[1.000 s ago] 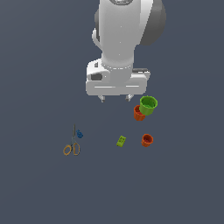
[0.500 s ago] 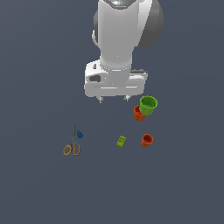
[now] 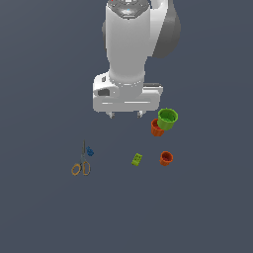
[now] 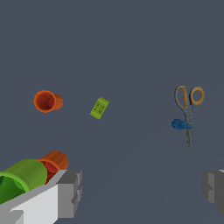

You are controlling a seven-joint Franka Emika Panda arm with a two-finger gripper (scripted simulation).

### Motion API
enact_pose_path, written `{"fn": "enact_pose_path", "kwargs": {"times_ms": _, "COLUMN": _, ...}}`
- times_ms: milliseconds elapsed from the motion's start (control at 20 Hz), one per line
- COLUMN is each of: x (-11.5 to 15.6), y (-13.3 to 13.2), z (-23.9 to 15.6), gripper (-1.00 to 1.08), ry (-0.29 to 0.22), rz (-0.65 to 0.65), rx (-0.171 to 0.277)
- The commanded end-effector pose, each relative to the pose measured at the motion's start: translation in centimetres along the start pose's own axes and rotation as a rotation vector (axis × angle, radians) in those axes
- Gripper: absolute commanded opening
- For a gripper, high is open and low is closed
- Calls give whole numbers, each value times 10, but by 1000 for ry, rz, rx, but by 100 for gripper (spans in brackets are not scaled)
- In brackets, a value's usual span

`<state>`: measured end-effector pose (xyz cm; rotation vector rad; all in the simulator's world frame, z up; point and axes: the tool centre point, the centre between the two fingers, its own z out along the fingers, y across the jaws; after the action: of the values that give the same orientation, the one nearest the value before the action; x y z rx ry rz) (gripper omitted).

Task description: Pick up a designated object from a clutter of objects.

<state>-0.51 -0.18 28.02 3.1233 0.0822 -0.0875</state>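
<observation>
Fingers (image 4: 142,192) spread wide, empty, off to one side of the blue piece (image 4: 180,124).

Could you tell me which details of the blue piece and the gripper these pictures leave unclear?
- Blue piece: too small in both views to show its shape; in the wrist view it overlaps the scissors, so contact is uncertain.
- Gripper: right fingertip partly cut off by the wrist view's edge.
- Green cup: hides part of the orange-red cup behind it.
</observation>
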Motion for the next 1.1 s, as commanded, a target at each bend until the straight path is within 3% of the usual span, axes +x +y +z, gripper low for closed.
{"fn": "enact_pose_path", "kwargs": {"times_ms": 0, "x": 3, "y": 8, "z": 9, "gripper": 100, "ry": 1, "rz": 28, "rx": 6}}
{"fn": "enact_pose_path", "kwargs": {"times_ms": 300, "x": 14, "y": 40, "z": 45, "gripper": 100, "ry": 11, "rz": 140, "rx": 24}}
{"fn": "enact_pose_path", "kwargs": {"times_ms": 550, "x": 20, "y": 83, "z": 90, "gripper": 100, "ry": 23, "rz": 283, "rx": 39}}
{"fn": "enact_pose_path", "kwargs": {"times_ms": 1050, "x": 12, "y": 159, "z": 168, "gripper": 100, "ry": 44, "rz": 531, "rx": 37}}
